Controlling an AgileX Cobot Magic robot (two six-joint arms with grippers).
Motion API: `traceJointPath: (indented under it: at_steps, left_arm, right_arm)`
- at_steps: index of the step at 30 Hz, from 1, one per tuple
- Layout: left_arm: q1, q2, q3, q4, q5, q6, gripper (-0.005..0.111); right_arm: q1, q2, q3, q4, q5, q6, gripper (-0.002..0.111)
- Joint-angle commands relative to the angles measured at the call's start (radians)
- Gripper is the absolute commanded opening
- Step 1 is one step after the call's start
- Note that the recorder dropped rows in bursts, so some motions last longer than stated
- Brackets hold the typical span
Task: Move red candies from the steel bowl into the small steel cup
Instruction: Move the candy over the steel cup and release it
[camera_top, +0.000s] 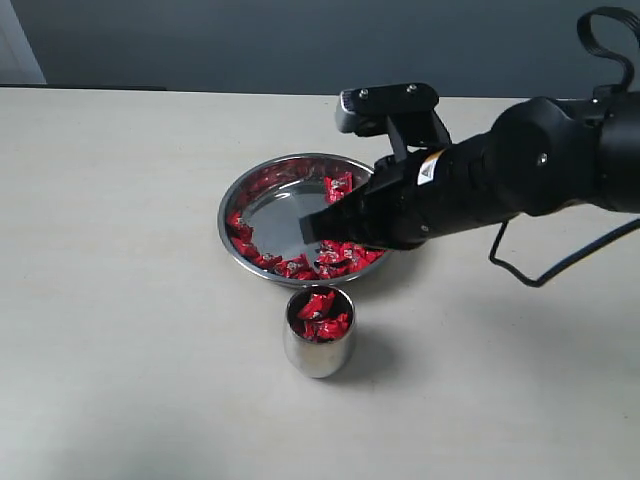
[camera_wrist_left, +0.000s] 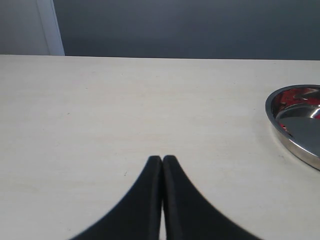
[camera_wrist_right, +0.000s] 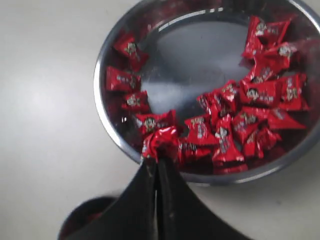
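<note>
Over the pale table (camera_top: 120, 250), right gripper (camera_wrist_right: 157, 159) pinches a red candy (camera_wrist_right: 161, 140), hiding part of the steel bowl (camera_top: 224, 212).

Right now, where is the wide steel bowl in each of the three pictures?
Exterior view: steel bowl mid-picture, behind the small steel cup, partly under the arm.
Left wrist view: steel bowl cut off at the picture's edge.
Right wrist view: steel bowl fills most of the picture.
Shared landmark: red candies along its rim.
</note>
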Motion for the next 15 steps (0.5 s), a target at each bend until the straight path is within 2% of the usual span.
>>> traceJointPath:
  at_steps: [1,7,15]
  left_arm:
    - [-0.005,-0.005,0.003,0.0,-0.004,-0.002,0.0]
    - [-0.005,-0.005,0.003,0.0,-0.004,-0.002,0.0]
    - [-0.005,-0.005,0.003,0.0,-0.004,-0.002,0.0]
  right_arm:
    - [0.0,-0.012,0.035,0.002,0.052,-0.036,-0.001]
    - [0.019,-0.014,0.035,0.043,0.082,-0.078,-0.001]
    - [0.123,-0.014,0.035,0.043,0.094,-0.087,-0.001]
